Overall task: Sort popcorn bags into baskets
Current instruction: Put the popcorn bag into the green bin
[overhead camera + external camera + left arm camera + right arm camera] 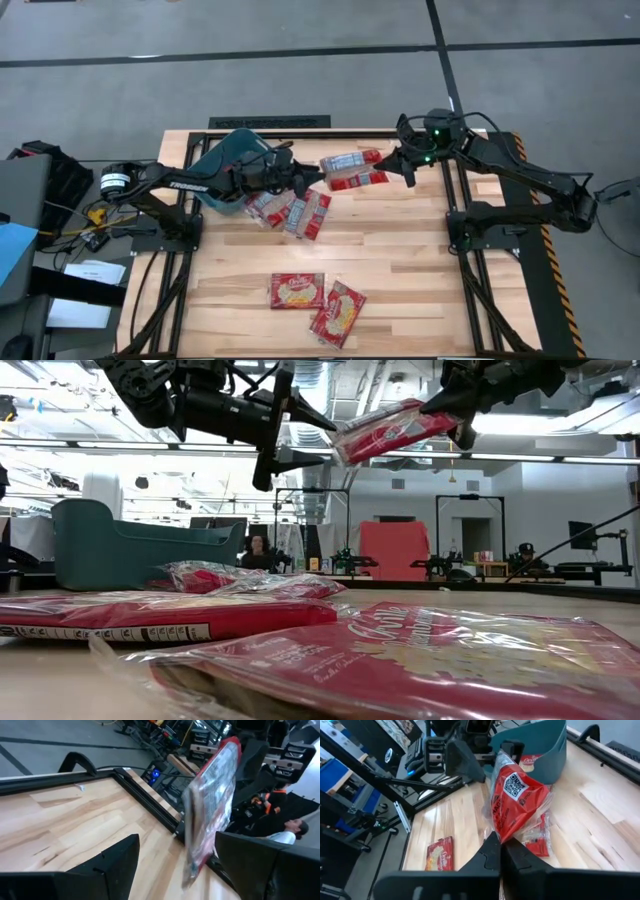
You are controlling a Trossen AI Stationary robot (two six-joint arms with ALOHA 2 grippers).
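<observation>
A red popcorn bag (353,170) hangs in the air above the table's far middle, held by my right gripper (405,165), which is shut on it. My left gripper (308,180) is open. Its two fingers stand on either side of the bag's free end (342,440), and I see no touch there. In the left wrist view the bag (212,800) stands edge-on ahead of the gap between the fingers. The teal bin (225,160) sits under the left arm, with a packet (530,762) lying inside it. More bags (290,212) lie flat beside the bin. My right gripper pinches the bag's edge at the end nearest the table's right side (502,836) between its two fingers (517,857). They come in about level from the right. The bag is lifted clear and sticks out toward the left gripper, slanting slightly down.
Two more packets (297,290) (338,313) lie flat near the table's near edge. Bare wood lies between them and the pile by the bin, and on the table's right half. Black frame rails (455,200) run along the table's sides.
</observation>
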